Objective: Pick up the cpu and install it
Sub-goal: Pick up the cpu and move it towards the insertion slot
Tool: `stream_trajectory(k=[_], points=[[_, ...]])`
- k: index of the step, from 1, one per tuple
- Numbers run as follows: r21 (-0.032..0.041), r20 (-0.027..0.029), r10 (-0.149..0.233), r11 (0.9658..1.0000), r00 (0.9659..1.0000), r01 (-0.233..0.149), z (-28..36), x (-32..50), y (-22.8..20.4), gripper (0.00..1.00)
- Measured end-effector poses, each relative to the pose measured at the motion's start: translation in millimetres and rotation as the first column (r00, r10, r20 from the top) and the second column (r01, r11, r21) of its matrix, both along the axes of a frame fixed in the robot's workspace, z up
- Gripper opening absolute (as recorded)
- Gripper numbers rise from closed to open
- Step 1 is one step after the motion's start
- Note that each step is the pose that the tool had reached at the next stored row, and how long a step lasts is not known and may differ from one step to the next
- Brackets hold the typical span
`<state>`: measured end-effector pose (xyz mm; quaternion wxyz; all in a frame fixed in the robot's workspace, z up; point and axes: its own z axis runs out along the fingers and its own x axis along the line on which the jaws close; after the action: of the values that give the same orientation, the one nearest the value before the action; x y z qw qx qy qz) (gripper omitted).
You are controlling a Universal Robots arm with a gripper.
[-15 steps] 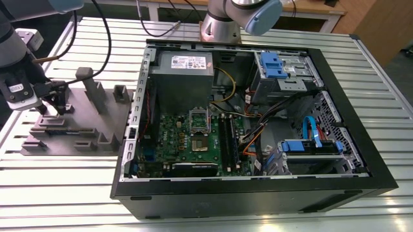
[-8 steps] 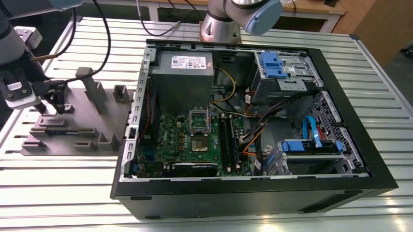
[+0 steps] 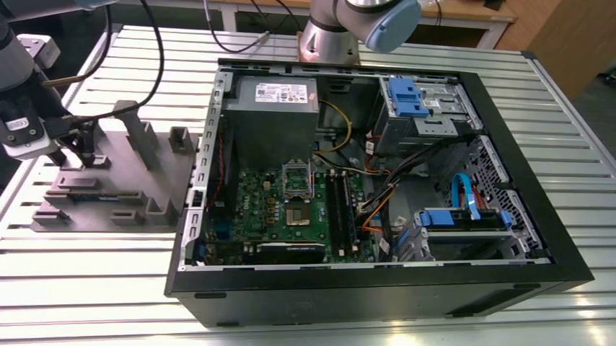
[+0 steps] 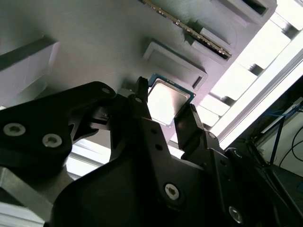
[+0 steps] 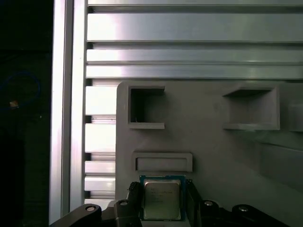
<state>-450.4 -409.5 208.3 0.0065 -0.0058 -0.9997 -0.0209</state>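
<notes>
The exterior view takes in most of the slatted metal counter (image 3: 97, 274). An open computer case (image 3: 539, 238) lies on its side at the exterior view's right, with the green motherboard (image 3: 288, 216) and its dark socket (image 3: 296, 211) facing up. A grey plastic block (image 3: 144, 180) with upright posts sits at the exterior view's left. The robot arm (image 3: 19, 86) reaches to that side, its wrist pointing straight down, and the gripper (image 3: 77, 158) is lowered onto the block's left part.

Both wrist views look closely past the gripper. The cpu (image 5: 162, 198) lies flat on the block, shiny metal top up, near the block's edge beside the counter slats. It is square, with no long axis, and its sides run parallel to the block's edges. In the second wrist view the cpu (image 4: 166, 100) sits between the two black fingers (image 4: 142, 101), which are closed against two opposite edges, gripping it while it rests on the block.
</notes>
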Motion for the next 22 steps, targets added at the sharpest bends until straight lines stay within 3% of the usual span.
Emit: stream_trajectory(k=[5,22], points=[[0.0001,0.0001,0.0,1.0,1.0,0.0,4.6,0.1,0.0,0.47],[0.0,0.0,0.0,1.0,1.0,0.0,8.0,0.0,0.0,0.47]])
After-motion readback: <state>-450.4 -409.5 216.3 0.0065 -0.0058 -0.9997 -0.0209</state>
